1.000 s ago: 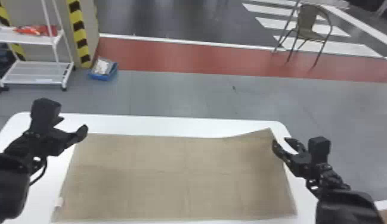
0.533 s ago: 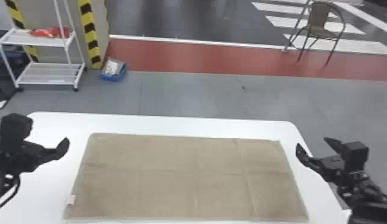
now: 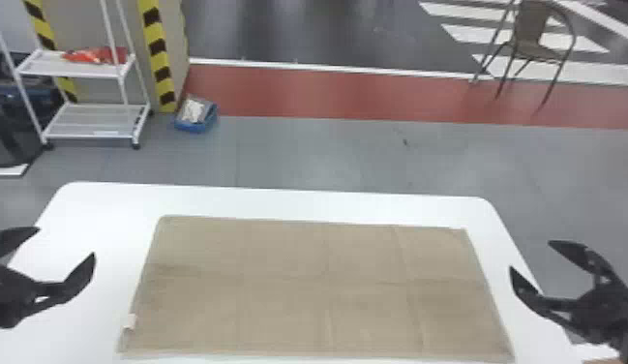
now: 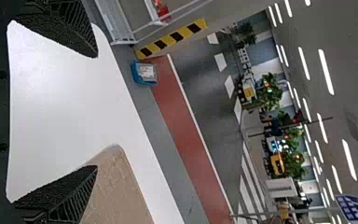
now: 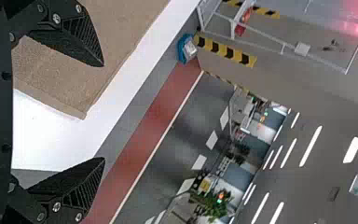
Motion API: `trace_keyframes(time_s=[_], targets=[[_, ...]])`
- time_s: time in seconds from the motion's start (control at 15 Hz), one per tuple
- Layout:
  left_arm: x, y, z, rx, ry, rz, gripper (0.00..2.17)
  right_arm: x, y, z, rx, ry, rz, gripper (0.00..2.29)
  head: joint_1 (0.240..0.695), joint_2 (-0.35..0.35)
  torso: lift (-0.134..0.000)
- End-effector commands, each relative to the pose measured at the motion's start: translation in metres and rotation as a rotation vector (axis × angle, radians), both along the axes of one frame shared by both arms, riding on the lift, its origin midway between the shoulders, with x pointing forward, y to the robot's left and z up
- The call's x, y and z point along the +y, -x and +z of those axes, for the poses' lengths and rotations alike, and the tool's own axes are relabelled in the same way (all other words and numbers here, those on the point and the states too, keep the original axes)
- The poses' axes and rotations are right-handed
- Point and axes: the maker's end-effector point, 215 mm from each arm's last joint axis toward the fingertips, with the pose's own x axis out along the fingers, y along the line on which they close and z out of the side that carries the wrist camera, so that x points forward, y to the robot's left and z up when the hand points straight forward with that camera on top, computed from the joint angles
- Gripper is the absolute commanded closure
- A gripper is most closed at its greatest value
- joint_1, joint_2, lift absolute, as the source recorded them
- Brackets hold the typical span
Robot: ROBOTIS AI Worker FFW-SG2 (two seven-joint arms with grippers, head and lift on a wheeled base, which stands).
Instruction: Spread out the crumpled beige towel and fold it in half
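The beige towel (image 3: 317, 290) lies flat as a wide rectangle, a small white tag at its left edge. My left gripper (image 3: 63, 244) stands open to the left of the towel, nothing between its fingers. To the right of it my right gripper (image 3: 532, 256) is open and holds nothing. In the left wrist view the left gripper (image 4: 97, 112) has its fingers wide apart, with a towel corner (image 4: 116, 186) beyond one of them. The right wrist view has the right gripper (image 5: 104, 112) spread, a corner of the towel (image 5: 65, 88) showing past it.
Under the towel is a white table (image 3: 278, 201) with rounded far corners. Beyond it on the floor are a white shelf rack (image 3: 90, 121), a blue box (image 3: 196, 118) and a chair (image 3: 535, 43).
The towel's far right corner, raised earlier near my right gripper, now lies flat. Both grippers have moved outward, away from the towel, and their fingers have opened wider. The head view has shifted.
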Motion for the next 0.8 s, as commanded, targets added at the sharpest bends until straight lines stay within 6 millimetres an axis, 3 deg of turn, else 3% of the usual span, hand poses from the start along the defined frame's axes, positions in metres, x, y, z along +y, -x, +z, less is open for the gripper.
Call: trace_keyframes(time_s=[0.0,0.2,0.33,0.6,0.73], targets=[[-0.002,0.024,-0.001,-0.029,-0.017,-0.058,0.03,0.011,0.032,0.005,-0.024,0.083,0.080,0.22,0.695,-0.139,0.000],[-0.019,0.060,-0.014,-0.015,-0.020,-0.150,0.05,0.018,0.062,-0.014,0.020,0.147,0.147,0.29,0.695,-0.142,0.000],[-0.028,0.078,-0.021,0.002,-0.016,-0.191,0.05,0.025,0.078,-0.037,0.078,0.208,0.220,0.29,0.695,-0.161,0.000],[-0.044,0.095,-0.037,0.043,-0.025,-0.240,0.13,0.001,0.102,-0.078,0.216,0.180,0.230,0.41,0.695,-0.190,0.000],[-0.045,0.100,-0.050,0.075,-0.044,-0.251,0.23,0.000,0.106,-0.090,0.253,0.170,0.240,0.41,0.695,-0.235,0.000]])
